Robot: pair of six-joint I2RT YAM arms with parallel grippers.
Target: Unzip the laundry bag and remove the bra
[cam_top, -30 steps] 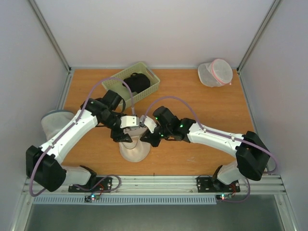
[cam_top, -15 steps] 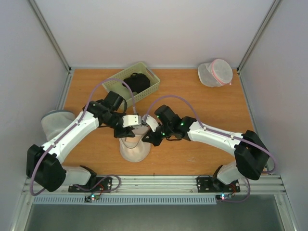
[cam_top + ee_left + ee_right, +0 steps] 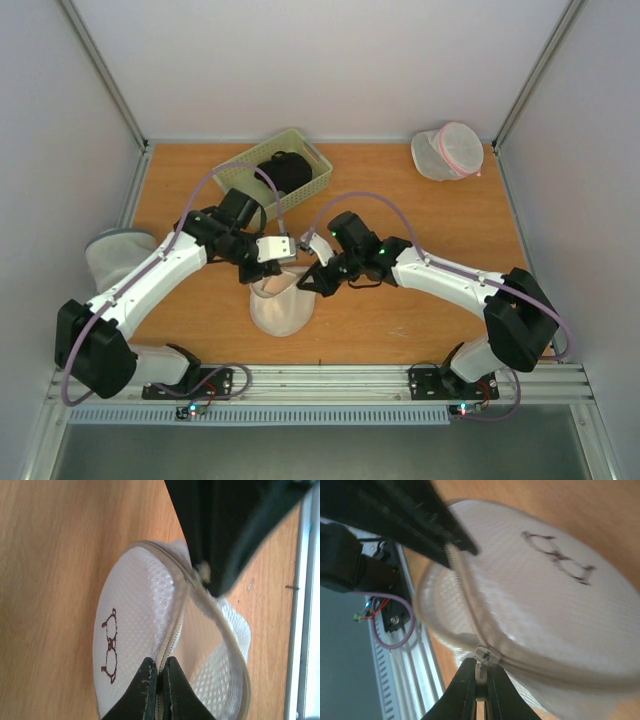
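The laundry bag (image 3: 282,310), round cream-white mesh with a small brown outline drawing, lies on the wooden table between the two arms. My left gripper (image 3: 284,266) is shut on the bag's zip edge (image 3: 172,630), its black fingertips (image 3: 148,680) pinching the zip tape. My right gripper (image 3: 304,281) is shut on the zip pull (image 3: 481,672), just below the slider (image 3: 487,656) at the bag's rim. In the left wrist view the bag (image 3: 135,625) gapes a little beside the zip. The peach bra shows inside the bag.
At the back stands a green basket (image 3: 310,160) holding something black. At the back right lies a white mesh bag with a pink zip (image 3: 447,150). A greyish-white mesh bag (image 3: 112,255) sits at the left edge. A metal rail (image 3: 330,378) runs along the near edge.
My left gripper has closed on the bag's zip edge. Both grippers have shifted slightly away from the near edge, and the bag's top is drawn up between them.
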